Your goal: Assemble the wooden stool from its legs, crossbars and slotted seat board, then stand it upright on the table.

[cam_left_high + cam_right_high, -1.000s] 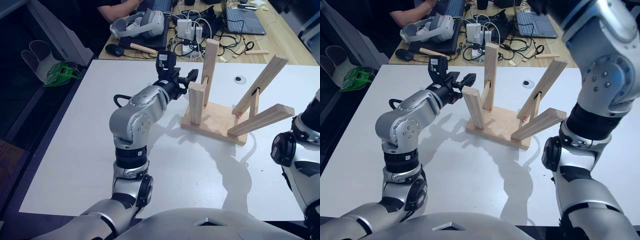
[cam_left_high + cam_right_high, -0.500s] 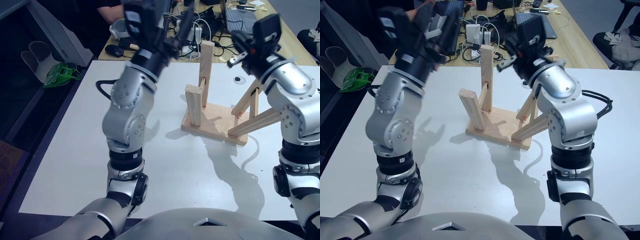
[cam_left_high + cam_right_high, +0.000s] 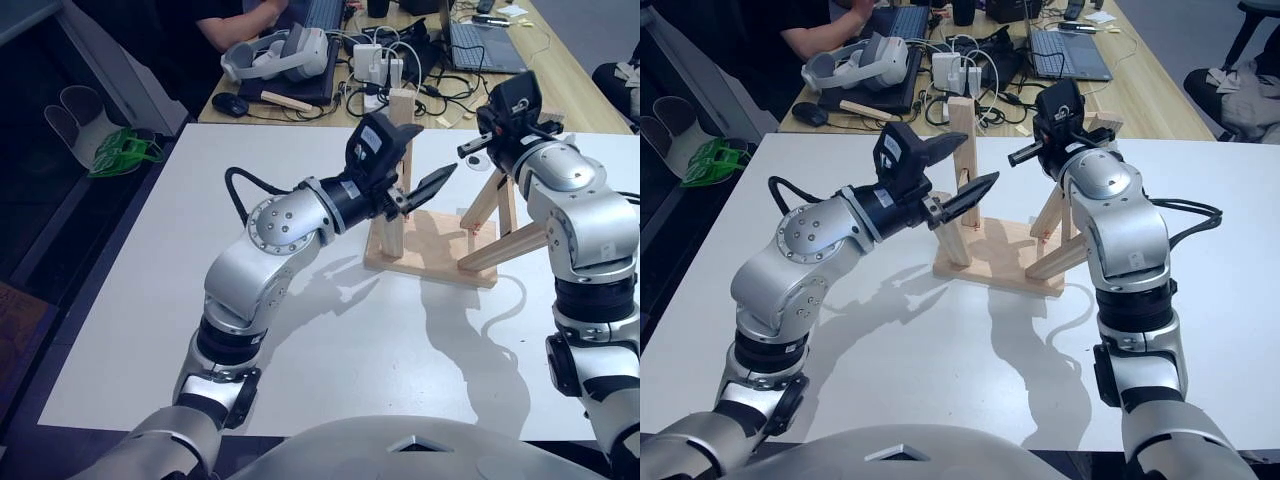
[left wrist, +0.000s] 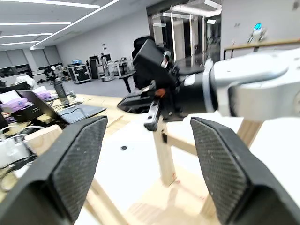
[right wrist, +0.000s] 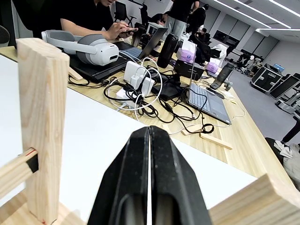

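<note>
The wooden stool point(image 3: 430, 245) sits upside down, a little right of centre, legs up. My left gripper point(image 3: 438, 148), spread wide and empty, has swung up to its left legs point(image 3: 388, 218). My right gripper point(image 3: 470, 149), pinched closed on nothing, has arrived above the right legs point(image 3: 510, 243). Righting remains.

White bench point(image 3: 150, 300) lies below the left end effector point(image 3: 437, 148). On the rear desk point(image 3: 560, 70):
- grey-white headset point(image 3: 272, 52) and black mouse point(image 3: 229, 101), beyond it and to its left
- chargers in a cable tangle point(image 3: 372, 62), just behind it
- open laptop point(image 3: 484, 45), behind the right end effector point(image 3: 465, 150)

Green plastic item point(image 3: 122, 146) sits far left, off the bench.
</note>
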`<state>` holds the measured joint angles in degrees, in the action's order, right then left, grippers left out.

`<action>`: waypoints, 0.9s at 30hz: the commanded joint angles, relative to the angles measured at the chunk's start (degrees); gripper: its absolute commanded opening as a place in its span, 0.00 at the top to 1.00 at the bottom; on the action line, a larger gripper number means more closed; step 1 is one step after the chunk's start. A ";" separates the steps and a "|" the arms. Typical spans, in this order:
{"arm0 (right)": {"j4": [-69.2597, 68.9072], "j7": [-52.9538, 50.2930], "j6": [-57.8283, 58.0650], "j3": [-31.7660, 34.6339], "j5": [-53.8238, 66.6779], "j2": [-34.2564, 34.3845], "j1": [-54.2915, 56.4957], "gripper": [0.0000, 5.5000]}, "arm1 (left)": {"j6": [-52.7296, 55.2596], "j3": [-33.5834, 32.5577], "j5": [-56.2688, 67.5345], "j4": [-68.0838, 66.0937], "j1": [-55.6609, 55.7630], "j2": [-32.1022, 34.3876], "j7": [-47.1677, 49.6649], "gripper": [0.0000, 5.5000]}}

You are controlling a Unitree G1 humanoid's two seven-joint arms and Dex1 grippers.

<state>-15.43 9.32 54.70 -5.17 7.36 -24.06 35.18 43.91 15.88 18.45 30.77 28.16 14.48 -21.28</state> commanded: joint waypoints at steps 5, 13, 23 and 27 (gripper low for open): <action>6.75 -1.73 -2.95 0.35 -3.33 2.78 -0.35 1.00 | 4.98 -0.31 -2.60 -6.12 -0.22 -3.34 5.46 0.40; 30.49 3.27 -21.51 0.93 -5.03 4.08 7.19 1.00 | 1.20 -1.24 -3.89 -10.11 2.17 -8.54 7.53 0.40; 30.14 4.29 -48.45 7.55 -1.33 9.91 10.58 1.00 | -12.94 -9.38 -4.35 -14.44 7.59 -17.88 15.01 0.40; 22.34 -0.78 -48.61 9.65 -1.80 11.53 13.45 1.00 | -13.36 -11.57 -2.92 -13.94 12.54 -18.09 14.50 0.40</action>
<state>10.75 11.15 5.53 3.01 5.41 -13.35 45.91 30.32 5.35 14.91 16.69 37.08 -3.69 -6.45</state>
